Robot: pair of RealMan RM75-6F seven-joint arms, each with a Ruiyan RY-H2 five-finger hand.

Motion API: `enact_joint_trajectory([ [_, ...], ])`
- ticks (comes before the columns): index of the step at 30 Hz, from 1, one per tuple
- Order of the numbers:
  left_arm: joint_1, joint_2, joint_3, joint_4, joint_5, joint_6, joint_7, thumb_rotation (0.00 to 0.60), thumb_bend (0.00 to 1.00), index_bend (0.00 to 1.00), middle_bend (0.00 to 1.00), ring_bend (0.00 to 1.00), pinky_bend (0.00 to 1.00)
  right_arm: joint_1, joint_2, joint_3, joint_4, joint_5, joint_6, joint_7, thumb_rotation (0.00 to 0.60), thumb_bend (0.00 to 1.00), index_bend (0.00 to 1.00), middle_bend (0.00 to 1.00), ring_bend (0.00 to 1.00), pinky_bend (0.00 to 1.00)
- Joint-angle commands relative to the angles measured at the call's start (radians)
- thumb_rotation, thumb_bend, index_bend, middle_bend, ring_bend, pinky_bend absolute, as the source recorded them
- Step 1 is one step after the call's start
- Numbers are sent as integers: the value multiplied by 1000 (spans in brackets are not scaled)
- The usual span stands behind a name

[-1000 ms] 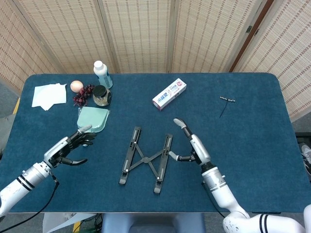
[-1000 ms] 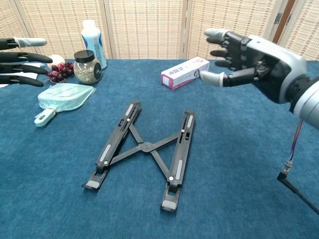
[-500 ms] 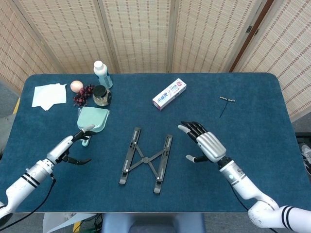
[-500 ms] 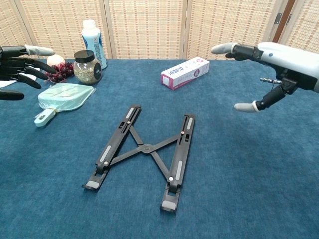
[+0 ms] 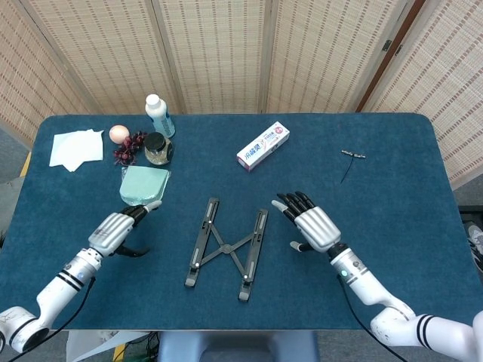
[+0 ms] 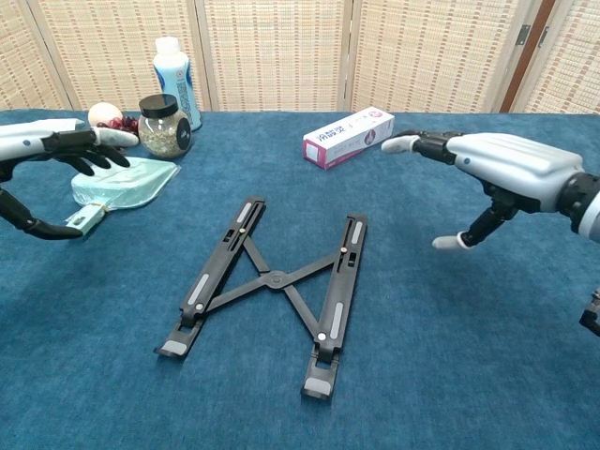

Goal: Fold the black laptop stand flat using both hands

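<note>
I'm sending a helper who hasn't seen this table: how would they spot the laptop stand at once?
On the blue table, look at the near middle, between the left hand and right hand. The black laptop stand lies there: two long black bars joined by a crossed brace, unlike the white toothpaste box behind it.

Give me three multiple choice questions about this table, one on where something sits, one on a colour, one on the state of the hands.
1. Where is the laptop stand?
A. Between the two hands
B. Beside the tissue
C. Under the toothpaste box

2. What colour is the lid of the jar?
A. Red
B. Black
C. White

3. What are the left hand and right hand doing?
A. Both grip the stand
B. One holds the bottle
C. Both open, apart from the stand

Answers: 1 A, a hand shows on each side; 2 B, dark cap; 3 C, fingers spread, nothing held.
</note>
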Motion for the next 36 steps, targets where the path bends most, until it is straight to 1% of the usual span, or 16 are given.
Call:
enact_joint_trajectory([
  [1,8,-68,-19,62,8,7,65,600,199,0,135,138,169,11,-29,12,24,18,-11,-26,600,59,0,0,0,8],
  [6,-6,-103,-28,97,21,-17,65,600,199,0,126,132,161,31,-75,23,54,40,-37,-54,600,48,0,0,0,8],
  [13,-23,-156,-35,136,31,-50,63,600,198,0,112,128,159,63,-119,25,99,31,-53,-92,600,48,0,0,0,3],
  [18,-27,-191,-42,148,29,-60,38,600,199,0,112,129,159,76,-133,34,119,41,-62,-96,600,48,0,0,0,0],
  [25,-33,-237,-50,175,26,-74,39,600,199,0,109,128,159,89,-146,34,144,45,-71,-103,600,48,0,0,0,0],
  [36,-38,-314,-69,250,4,-93,31,600,199,0,100,122,159,106,-192,32,217,54,-87,-83,600,48,0,0,0,0],
])
